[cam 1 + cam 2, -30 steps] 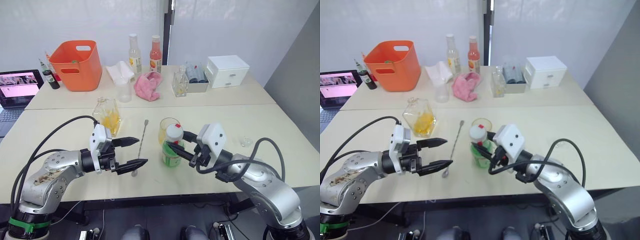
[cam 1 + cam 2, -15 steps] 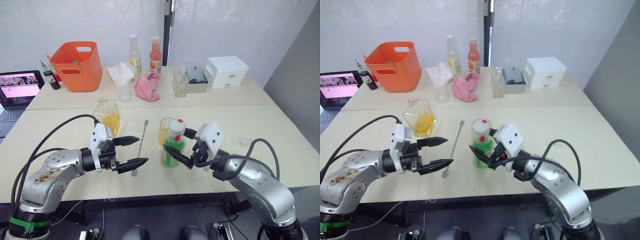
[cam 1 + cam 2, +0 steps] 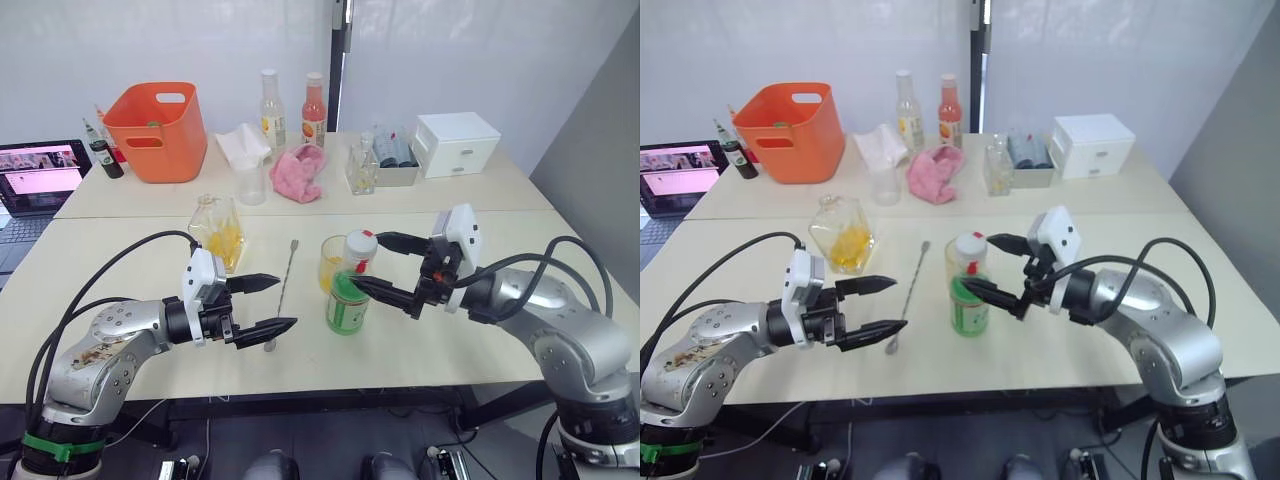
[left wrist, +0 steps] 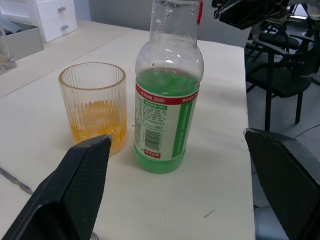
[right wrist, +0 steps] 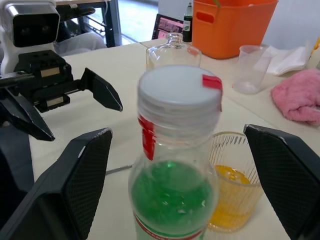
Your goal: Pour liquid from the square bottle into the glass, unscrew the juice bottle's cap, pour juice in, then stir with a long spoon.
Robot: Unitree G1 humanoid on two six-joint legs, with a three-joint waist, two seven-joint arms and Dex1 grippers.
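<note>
Now, left gripper (image 3: 262, 305) spread wide, hovering low over the table (image 3: 120, 250). Just beyond, square bottle (image 3: 217, 229), then spoon (image 3: 282, 285) lying flat. Glass (image 3: 332, 262) with orange liquid, touching-close behind the juice bottle (image 3: 348, 293), cap (image 3: 360, 242) on. Right gripper (image 3: 385, 265) gaping, empty, just right of the bottle's neck.

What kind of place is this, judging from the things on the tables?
Probably an office or lab room set up as a drink-mixing test bench: plain tables pushed together, a laptop at one side, an orange bin, drink bottles and white desk drawers at the back.
</note>
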